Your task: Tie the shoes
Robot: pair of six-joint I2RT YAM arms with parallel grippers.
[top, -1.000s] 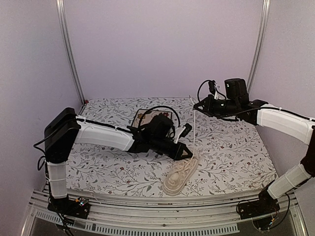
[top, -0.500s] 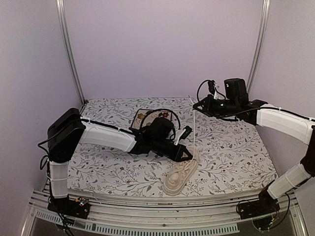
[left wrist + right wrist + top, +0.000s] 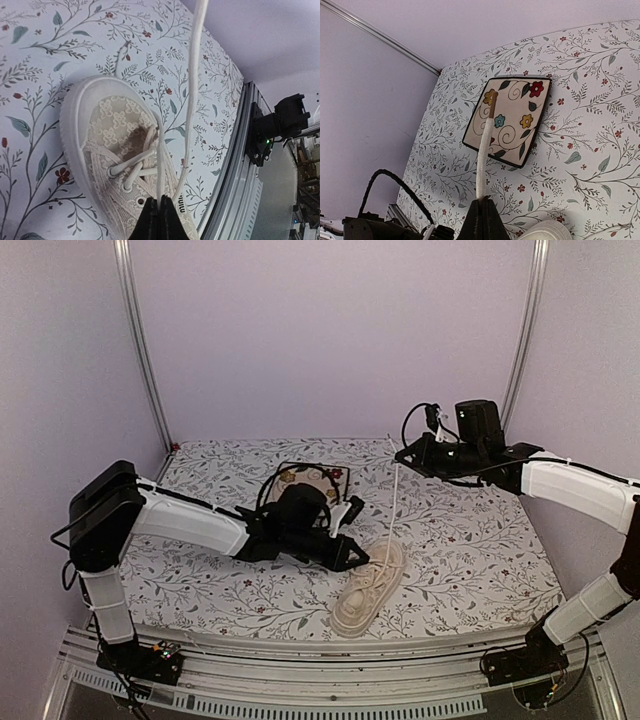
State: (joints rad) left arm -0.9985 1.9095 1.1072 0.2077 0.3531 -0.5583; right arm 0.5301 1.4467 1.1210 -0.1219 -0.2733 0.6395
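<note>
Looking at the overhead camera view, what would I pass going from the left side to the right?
left arm's shoulder → floral plate → sneaker → right arm's forearm

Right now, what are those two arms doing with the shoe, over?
Left tool shut on one lace, low by the sneaker. Right tool shut on the other lace, pulled up taut. No bow yet. Plate behind, not in the way.
</note>
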